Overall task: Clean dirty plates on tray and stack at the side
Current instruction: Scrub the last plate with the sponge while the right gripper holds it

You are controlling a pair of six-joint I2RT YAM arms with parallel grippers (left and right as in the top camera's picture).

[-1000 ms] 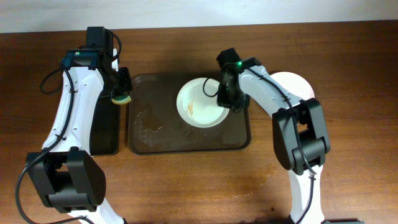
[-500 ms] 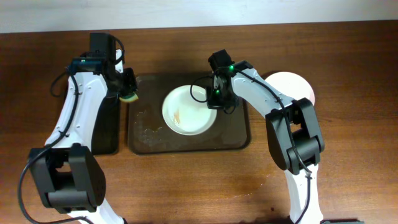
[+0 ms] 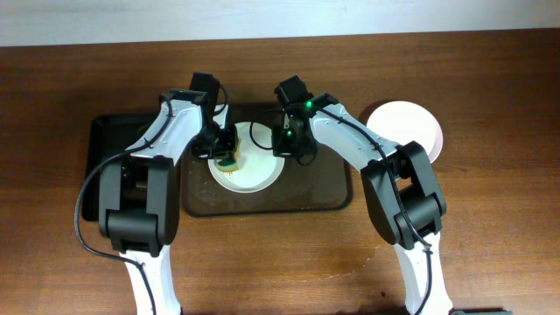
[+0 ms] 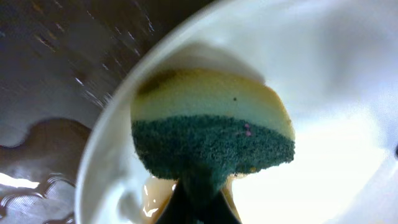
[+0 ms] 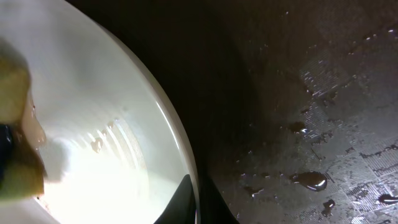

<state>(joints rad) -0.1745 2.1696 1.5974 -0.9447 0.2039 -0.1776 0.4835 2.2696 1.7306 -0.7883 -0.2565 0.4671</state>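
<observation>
White plate point(image 3: 259, 171) sits left of centre in the wet brown tray point(image 3: 317, 187). I read the right gripper point(image 3: 284, 145) as clamped on its rim. The left gripper point(image 3: 224, 150) is clenched on a yellow-green sponge point(image 4: 211, 134) that touches the plate's inside. A second plate point(image 3: 408, 128) lies on the table right of the tray.

The white plate point(image 5: 93, 186) fills the left side, its raised rim sweeping from the top left corner down to the bottom edge. At that lowest stretch of rim the right gripper point(image 5: 198, 202) pinches the plate. One dark finger point(image 5: 180, 202) lies inside the rim; the other is lost against the darkness outside it. A yellow sponge point(image 5: 12, 93) presses on the plate's far left side, and small orange-brown smears point(image 5: 96, 144) sit near the plate's middle. To the plate's right the dark brownish tray point(image 5: 323, 93) is wet — water droplets point(image 5: 309, 180) bead on it.
</observation>
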